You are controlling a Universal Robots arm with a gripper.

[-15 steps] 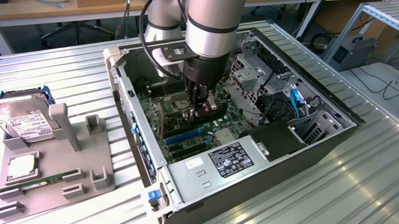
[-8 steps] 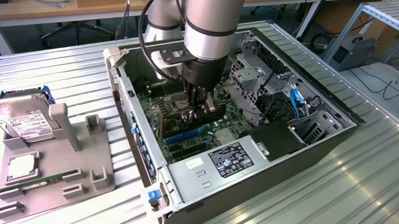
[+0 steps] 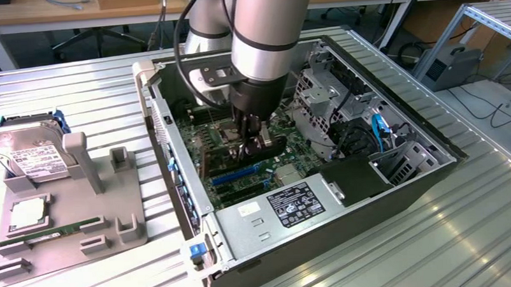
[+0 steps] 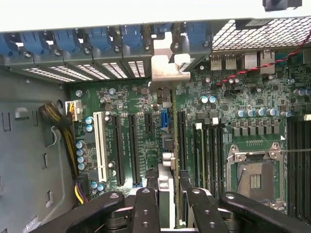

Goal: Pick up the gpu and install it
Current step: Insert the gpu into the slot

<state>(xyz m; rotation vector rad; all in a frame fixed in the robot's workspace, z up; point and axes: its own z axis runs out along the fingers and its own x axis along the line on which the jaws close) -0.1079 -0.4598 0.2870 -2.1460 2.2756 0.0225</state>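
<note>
The gpu (image 4: pixel 166 180) stands on edge in the wrist view, a thin card running over the motherboard's expansion slots (image 4: pixel 132 145). Its pale metal bracket (image 4: pixel 167 68) sits against the slotted rear wall of the case. My gripper (image 4: pixel 170 196) is shut on the card, with a black finger (image 4: pixel 146 206) on one side and another finger (image 4: pixel 201 206) on the other. In the exterior view the gripper (image 3: pixel 254 148) reaches down inside the open computer case (image 3: pixel 344 223), low over the green motherboard (image 3: pixel 239 176).
A grey fixture (image 3: pixel 113 218) at the exterior view's left carries a silver hard drive (image 3: pixel 31 158), a processor (image 3: pixel 28 214) and a green memory stick (image 3: pixel 54 230). Inside the case are drive cages (image 3: pixel 322 96), cables (image 4: pixel 58 121), a white slot (image 4: pixel 100 145) and the processor socket (image 4: pixel 255 179).
</note>
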